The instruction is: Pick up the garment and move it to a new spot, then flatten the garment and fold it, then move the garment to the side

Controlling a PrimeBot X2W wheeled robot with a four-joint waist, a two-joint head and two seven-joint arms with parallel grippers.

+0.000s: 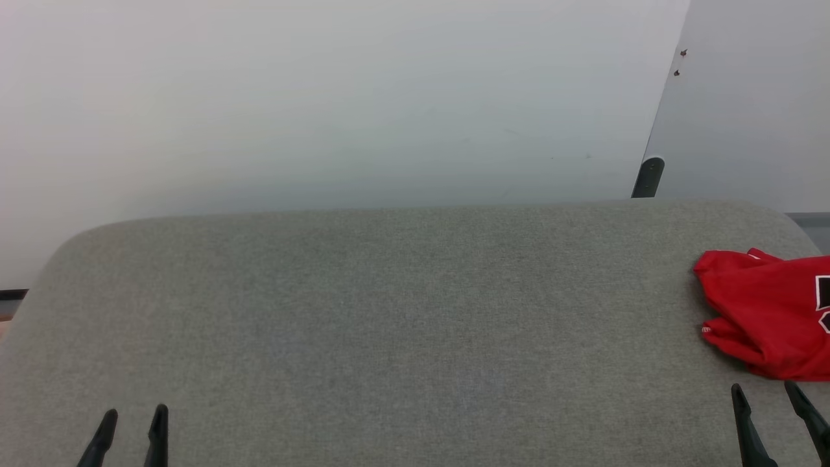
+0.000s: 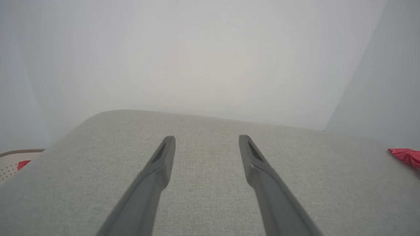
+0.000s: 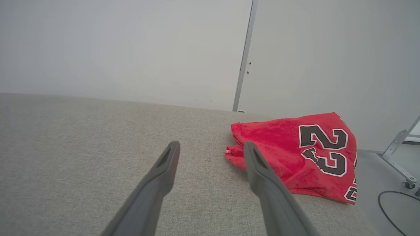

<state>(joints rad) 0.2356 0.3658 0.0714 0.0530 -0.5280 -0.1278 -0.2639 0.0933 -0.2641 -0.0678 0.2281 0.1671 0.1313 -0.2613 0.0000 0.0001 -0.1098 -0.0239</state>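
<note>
Rightward, garment (image 3: 282,147) atop grey fabric (image 3: 82,147)

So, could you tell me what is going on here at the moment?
Nothing is being handled right now. The red sports jersey with a black number 23 lies bunched at the right end of the grey fabric-covered surface. The robot's left gripper and right gripper both hover open and empty over the near part of it, the right gripper just short of the jersey.
</note>
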